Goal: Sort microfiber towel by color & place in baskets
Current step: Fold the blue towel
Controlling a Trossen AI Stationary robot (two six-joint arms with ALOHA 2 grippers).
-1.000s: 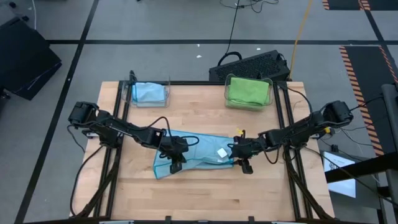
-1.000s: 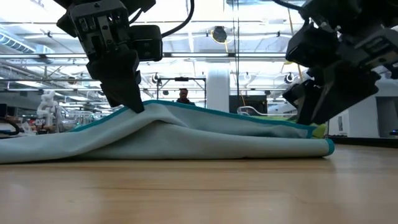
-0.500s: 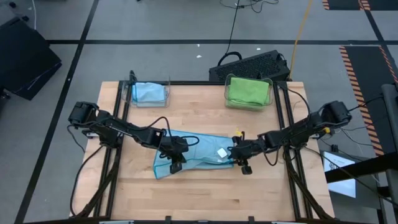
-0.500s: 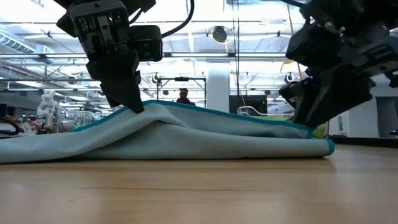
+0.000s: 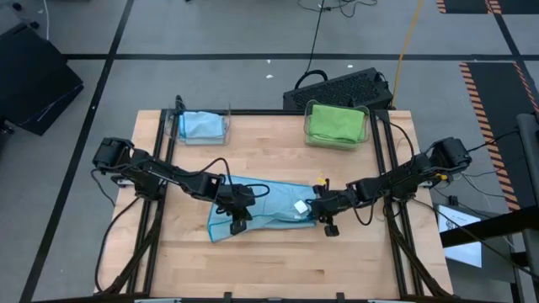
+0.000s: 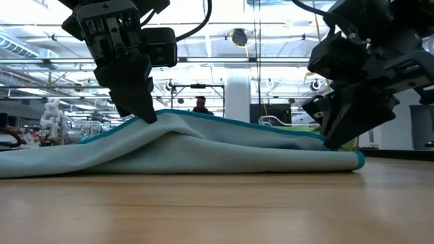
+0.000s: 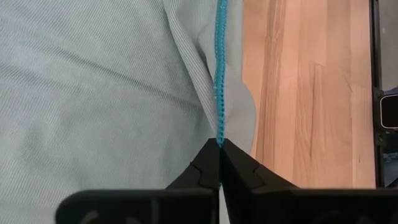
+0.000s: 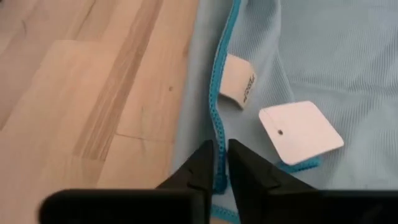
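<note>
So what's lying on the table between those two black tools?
A light blue towel stretches between the left tool and the right tool, each pinching an edge; a white tag sits on it. The high view shows this.

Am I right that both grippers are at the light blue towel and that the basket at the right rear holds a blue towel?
Not quite: the high view shows the right rear basket holds a green towel. Both the left gripper and right gripper are indeed at the light blue towel.

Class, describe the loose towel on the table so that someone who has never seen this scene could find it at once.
On the wooden table, look to the middle, between the two dark arms. The light blue towel lies there, pinched by the left gripper and right gripper. Unlike the towels in the baskets, it bears a white tag.
</note>
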